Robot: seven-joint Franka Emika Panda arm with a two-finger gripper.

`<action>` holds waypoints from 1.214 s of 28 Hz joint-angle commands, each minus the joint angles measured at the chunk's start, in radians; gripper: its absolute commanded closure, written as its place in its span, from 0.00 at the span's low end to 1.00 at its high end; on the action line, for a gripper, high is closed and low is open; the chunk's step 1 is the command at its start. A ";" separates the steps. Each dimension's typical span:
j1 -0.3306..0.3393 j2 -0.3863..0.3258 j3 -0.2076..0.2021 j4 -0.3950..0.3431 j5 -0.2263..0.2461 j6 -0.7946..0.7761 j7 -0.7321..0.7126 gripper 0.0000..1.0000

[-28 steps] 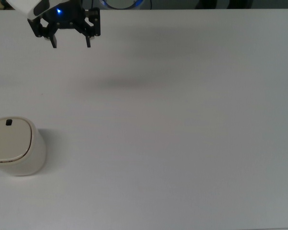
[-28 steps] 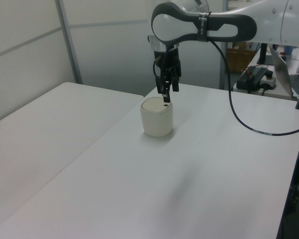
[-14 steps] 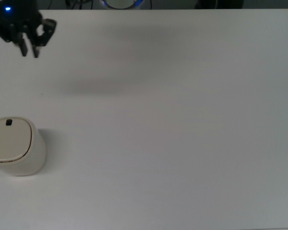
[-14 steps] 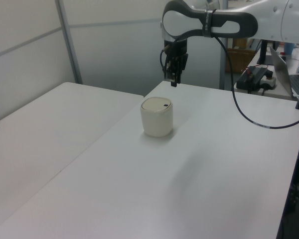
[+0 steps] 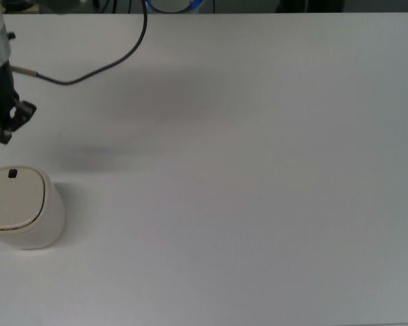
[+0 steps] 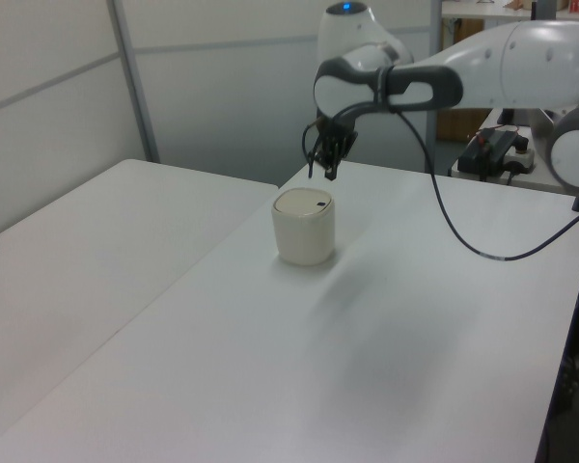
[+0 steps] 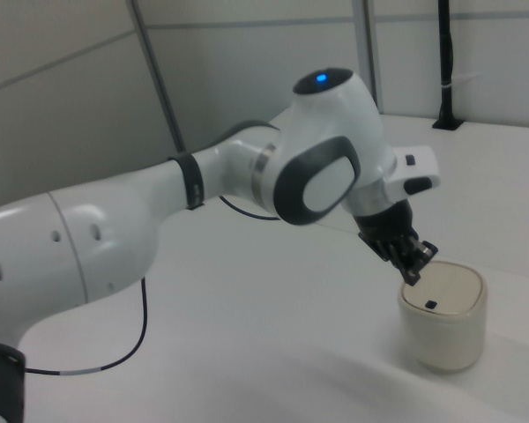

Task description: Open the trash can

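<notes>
Top view: trash can [image 5: 19, 207] low at the top view's left edge on the white table [image 5: 258, 190], lid flat and shut, small black square mark [image 5: 13, 174] near the lid's far rim. Gripper [image 5: 3, 136] above it in the picture, at the top view's left edge, clear of the lid, tips pointing toward the can; fingers pressed close together, nothing between them. Black cable [image 5: 95, 64] curving from the arm toward the top edge. Left view: cream-white can [image 6: 304, 227] upright near the middle of the long table [image 6: 386, 367], lid closed. Gripper [image 6: 321, 174] hanging just above and behind the lid's far edge, not touching; white arm [image 6: 482, 72] reaching in from the left view's right, cable [image 6: 463, 231] drooping beneath it. Finger gap impossible to tell here. Right view: can [image 7: 442, 317] at the right view's lower right, mark [image 7: 431, 305] facing up on the shut lid. Gripper [image 7: 412, 268] slanting down just over the lid's edge at the right view's left side of the can, fingertips drawn together and empty, a sliver of space above the lid.
</notes>
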 commanded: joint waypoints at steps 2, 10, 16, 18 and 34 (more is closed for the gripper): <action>0.003 0.061 -0.005 -0.005 0.018 0.138 0.027 1.00; 0.003 0.132 -0.005 -0.020 0.015 0.261 0.024 1.00; 0.003 0.132 -0.005 -0.022 0.012 0.259 0.023 1.00; 0.003 0.130 -0.005 -0.022 0.016 0.258 0.024 1.00; 0.006 -0.066 0.009 -0.017 0.101 0.003 0.013 0.86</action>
